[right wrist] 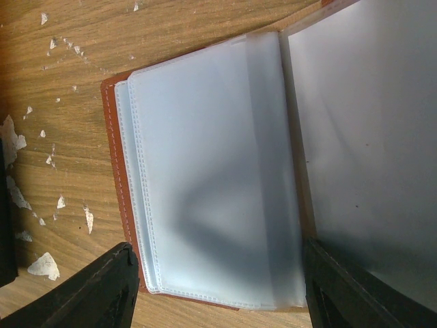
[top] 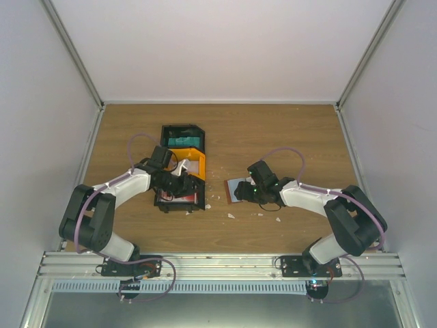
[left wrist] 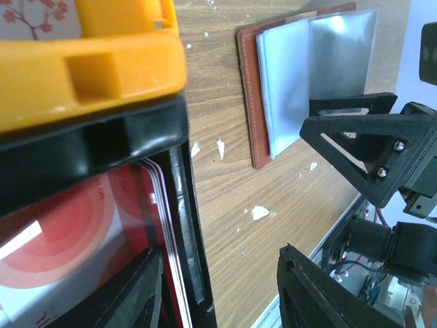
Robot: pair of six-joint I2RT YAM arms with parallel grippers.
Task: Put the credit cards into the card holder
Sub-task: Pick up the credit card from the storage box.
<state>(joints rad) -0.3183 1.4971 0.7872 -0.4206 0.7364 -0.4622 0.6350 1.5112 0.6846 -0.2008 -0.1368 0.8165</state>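
The card holder (right wrist: 205,171) lies open on the wooden table (right wrist: 68,82), its brown cover showing as a thin border along the left and lower edges of its pale, frosted sleeves. White flecks (right wrist: 44,265) are scattered on the wood left of the card holder. The right gripper (right wrist: 218,273) is spread wide across the card holder's lower edge, with one dark finger (right wrist: 89,294) just off the lower-left corner and the other in front of the right-hand sleeve.
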